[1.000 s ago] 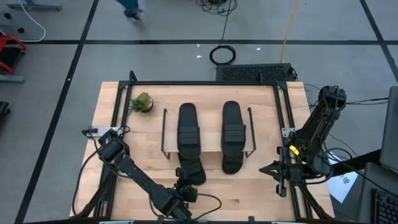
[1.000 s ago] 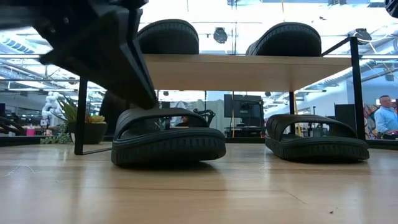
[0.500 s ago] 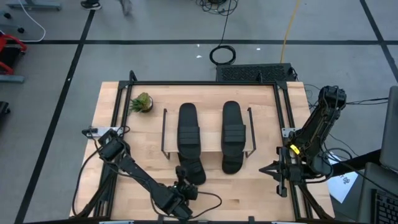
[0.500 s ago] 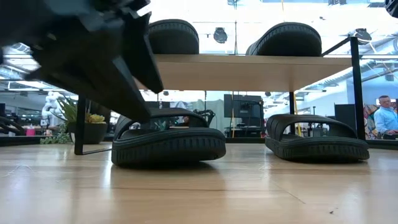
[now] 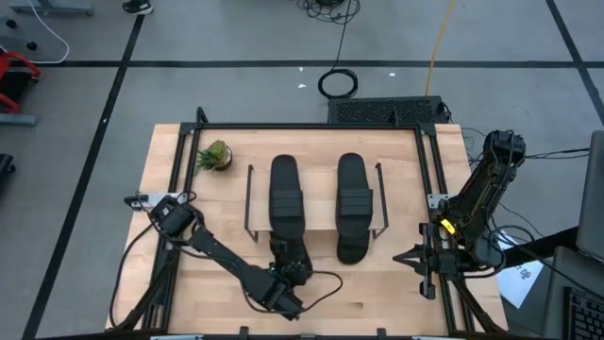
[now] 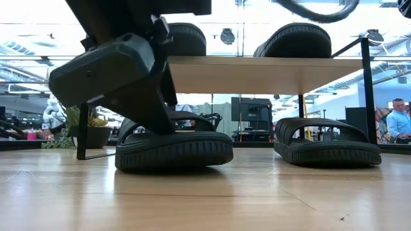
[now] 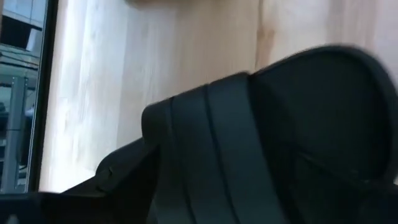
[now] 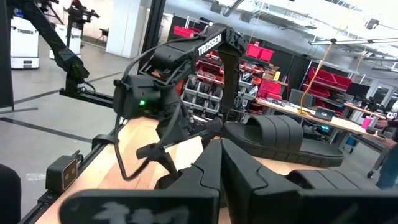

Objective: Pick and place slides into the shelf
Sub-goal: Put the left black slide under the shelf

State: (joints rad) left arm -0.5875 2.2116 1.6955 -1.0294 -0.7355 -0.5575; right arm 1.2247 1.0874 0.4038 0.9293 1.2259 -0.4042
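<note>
Two black slides (image 5: 285, 189) (image 5: 355, 194) lie on the top board of the shelf (image 5: 316, 215). Two more stand on the table under it, their near ends sticking out: the left one (image 5: 293, 257) (image 6: 173, 144) and the right one (image 5: 351, 247) (image 6: 327, 144). My left gripper (image 5: 293, 276) (image 8: 180, 140) is open, slanting down over the near end of the lower left slide, whose ribbed strap (image 7: 205, 155) fills the left wrist view. My right gripper (image 5: 413, 257) is shut and waits at the table's right edge. My left gripper stands open at the near end of the lower left slide (image 5: 294, 269), slanting down from the near side. The slide rests flat on the table. Whether a finger touches it, I cannot tell.
A small potted plant (image 5: 215, 156) stands on the table left of the shelf. The black frame (image 5: 427, 189) runs along the table's edges. Bare wood lies between the shelf and the near edge (image 5: 377, 297). A person (image 6: 399, 122) shows in the room behind.
My left gripper has opened at the lower left slide. It has swung a little toward the shelf. The slide stays where it was under the shelf.
</note>
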